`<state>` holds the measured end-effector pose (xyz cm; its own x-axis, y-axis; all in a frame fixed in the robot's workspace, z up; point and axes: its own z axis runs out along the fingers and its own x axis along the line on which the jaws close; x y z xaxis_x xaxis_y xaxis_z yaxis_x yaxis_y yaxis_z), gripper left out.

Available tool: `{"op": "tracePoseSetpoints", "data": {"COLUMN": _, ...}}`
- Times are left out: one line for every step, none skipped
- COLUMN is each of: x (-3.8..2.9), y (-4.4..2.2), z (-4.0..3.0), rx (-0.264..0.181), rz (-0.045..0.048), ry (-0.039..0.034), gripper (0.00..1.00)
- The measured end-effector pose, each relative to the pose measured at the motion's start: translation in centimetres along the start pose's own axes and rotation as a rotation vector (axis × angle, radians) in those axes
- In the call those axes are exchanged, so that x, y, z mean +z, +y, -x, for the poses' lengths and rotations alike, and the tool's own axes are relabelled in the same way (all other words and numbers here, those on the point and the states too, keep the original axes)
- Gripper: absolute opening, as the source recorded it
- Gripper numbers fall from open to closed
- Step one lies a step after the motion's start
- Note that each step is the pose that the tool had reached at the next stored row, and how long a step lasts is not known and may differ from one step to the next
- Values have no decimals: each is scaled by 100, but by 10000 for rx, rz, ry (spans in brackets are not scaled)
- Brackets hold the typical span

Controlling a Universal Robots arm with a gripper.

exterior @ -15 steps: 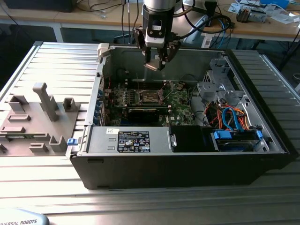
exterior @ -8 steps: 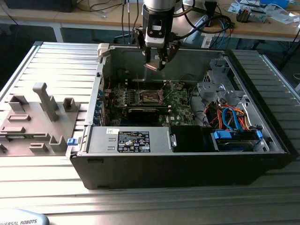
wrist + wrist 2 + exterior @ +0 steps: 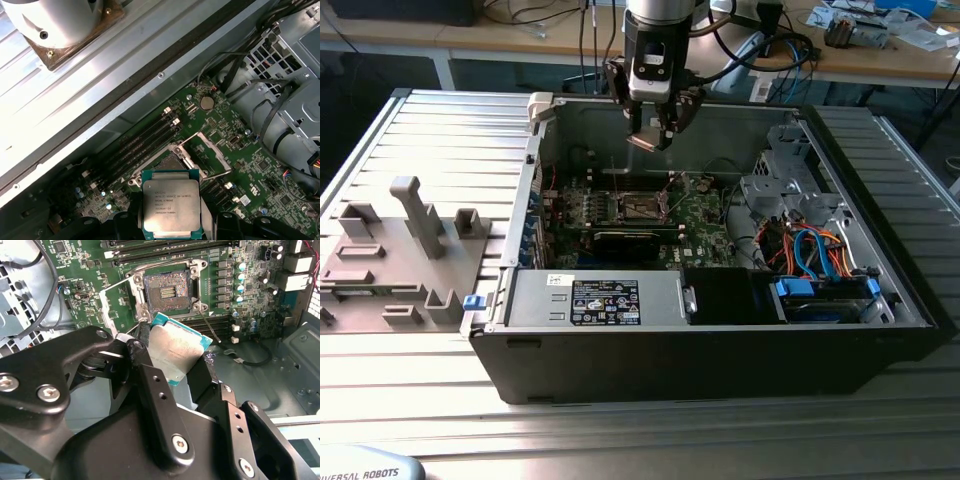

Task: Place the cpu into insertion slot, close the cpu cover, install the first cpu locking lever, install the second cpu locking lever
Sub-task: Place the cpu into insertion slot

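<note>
My gripper (image 3: 651, 132) hangs above the motherboard inside the open computer case, shut on the cpu (image 3: 642, 141). The cpu is a thin silvery square plate with a teal edge, clamped flat between two black fingers (image 3: 138, 354). In both wrist views the cpu (image 3: 176, 353) (image 3: 171, 206) hovers clear above the board. The insertion slot (image 3: 642, 207) is a dark square socket with a metal rim, bare inside (image 3: 166, 290). Its cover (image 3: 211, 154) stands swung open beside it. A thin locking lever (image 3: 210, 330) sticks up next to the socket, unlatched.
Black card slots (image 3: 170, 251) run along one side of the socket. A cable bundle and drive cage (image 3: 800, 215) fill the case at the exterior view's right. The power supply (image 3: 595, 300) lies along the near wall. Grey fixtures (image 3: 415, 220) stand on the table at the exterior view's left.
</note>
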<state>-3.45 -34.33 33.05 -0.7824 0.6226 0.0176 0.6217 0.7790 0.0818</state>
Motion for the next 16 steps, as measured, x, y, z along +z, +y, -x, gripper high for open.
{"op": "tracePoseSetpoints", "data": {"x": 0, "y": 0, "z": 0, "rx": 11, "rz": 0, "ry": -1, "gripper": 54}}
{"op": "tracePoseSetpoints", "data": {"x": 0, "y": 0, "z": 0, "rx": 16, "rz": 0, "ry": -1, "gripper": 54}}
{"op": "tracePoseSetpoints", "data": {"x": 0, "y": 0, "z": 0, "rx": 24, "rz": 0, "ry": -2, "gripper": 54}}
{"op": "tracePoseSetpoints", "data": {"x": 0, "y": 0, "z": 0, "rx": 36, "rz": 1, "ry": -3, "gripper": 54}}
{"op": "tracePoseSetpoints", "data": {"x": 1, "y": 0, "z": 0, "rx": 43, "rz": 1, "ry": -4, "gripper": 54}}
{"op": "tracePoseSetpoints", "data": {"x": 1, "y": 0, "z": 0, "rx": 56, "rz": 0, "ry": -4, "gripper": 54}}
{"op": "tracePoseSetpoints", "data": {"x": 1, "y": 0, "z": 0, "rx": 64, "rz": 1, "ry": -5, "gripper": 54}}
{"op": "tracePoseSetpoints", "data": {"x": 1, "y": 0, "z": 0, "rx": 70, "rz": 0, "ry": -6, "gripper": 54}}
{"op": "tracePoseSetpoints", "data": {"x": 1, "y": 0, "z": 0, "rx": 76, "rz": 1, "ry": -6, "gripper": 54}}
{"op": "tracePoseSetpoints", "data": {"x": 1, "y": 0, "z": 0, "rx": 88, "rz": 1, "ry": -7, "gripper": 54}}
{"op": "tracePoseSetpoints", "data": {"x": 1, "y": 0, "z": 0, "rx": 100, "rz": 2, "ry": -8, "gripper": 54}}
{"op": "tracePoseSetpoints", "data": {"x": 2, "y": 0, "z": 0, "rx": 107, "rz": 2, "ry": -9, "gripper": 54}}
{"op": "tracePoseSetpoints", "data": {"x": 2, "y": 0, "z": 0, "rx": 112, "rz": 2, "ry": -9, "gripper": 54}}
{"op": "tracePoseSetpoints", "data": {"x": 2, "y": 0, "z": 0, "rx": 120, "rz": 2, "ry": -10, "gripper": 54}}
{"op": "tracePoseSetpoints", "data": {"x": 2, "y": 0, "z": 0, "rx": 126, "rz": 2, "ry": -10, "gripper": 54}}
{"op": "tracePoseSetpoints", "data": {"x": 2, "y": 0, "z": 0, "rx": 131, "rz": 2, "ry": -11, "gripper": 54}}
